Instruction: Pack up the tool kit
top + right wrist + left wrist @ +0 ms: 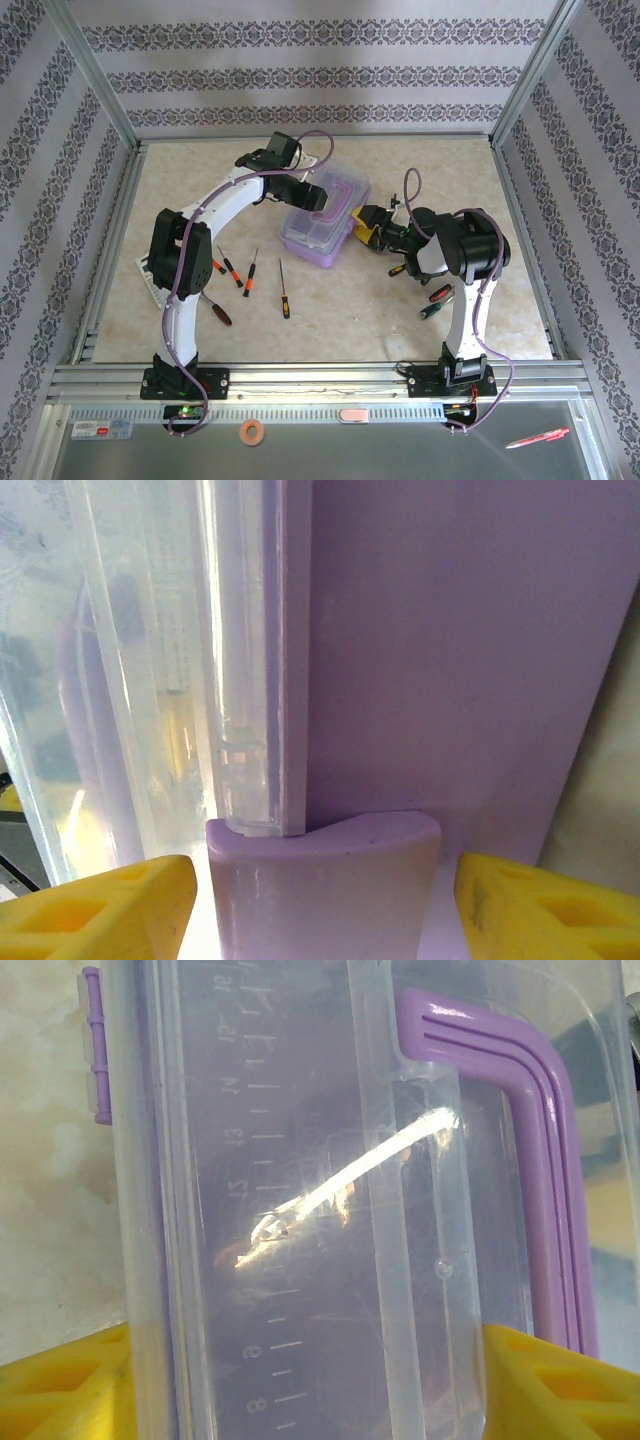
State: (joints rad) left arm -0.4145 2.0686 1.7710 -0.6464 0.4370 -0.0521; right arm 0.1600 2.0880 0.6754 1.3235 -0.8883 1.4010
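Note:
The lilac tool kit case (318,238) lies mid-table with its clear lid (300,1160) down and purple handle (540,1160) flat on top. My left gripper (318,195) reaches down onto it. In the left wrist view its yellow fingers (60,1385) press against both sides of the lid's raised part, shut on it. My right gripper (362,228) is at the case's right end. It is open, its fingers (90,910) standing apart on either side of the purple latch (320,880). Loose screwdrivers (285,290) lie on the table in front of the case.
More screwdrivers (218,312) (438,295) lie left of centre (232,268), under the left arm and beside the right arm. A white flat object (150,275) sits to the left of the left arm. Metal frame rails (300,375) border the table.

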